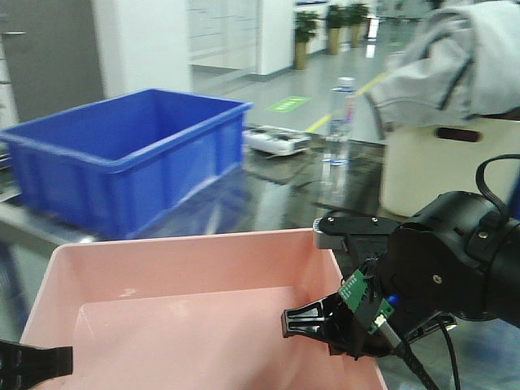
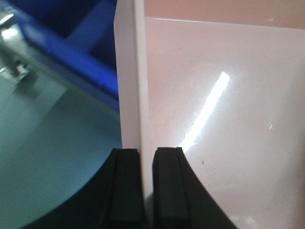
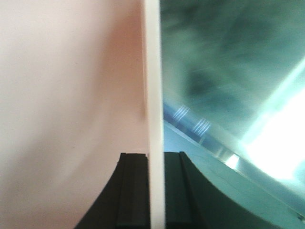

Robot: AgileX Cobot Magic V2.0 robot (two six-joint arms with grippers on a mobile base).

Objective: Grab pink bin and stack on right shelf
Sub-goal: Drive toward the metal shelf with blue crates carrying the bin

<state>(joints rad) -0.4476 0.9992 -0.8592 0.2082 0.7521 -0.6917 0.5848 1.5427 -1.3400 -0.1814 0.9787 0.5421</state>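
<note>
You have the pink bin (image 1: 187, 301) pinched on both sides: your left claw (image 2: 146, 191) is clamped on its left wall and your right claw (image 3: 156, 191) on its right wall. The bin is in the foreground, held in the air in front of the right shelf (image 1: 284, 191), a shiny steel surface that mirrors the room. The bin does not rest on it. A blue crate (image 1: 122, 154), a water bottle (image 1: 341, 122) and a cream tub (image 1: 439, 171) stand there. Beyond is a bright hall with potted plants (image 1: 307, 32).
</note>
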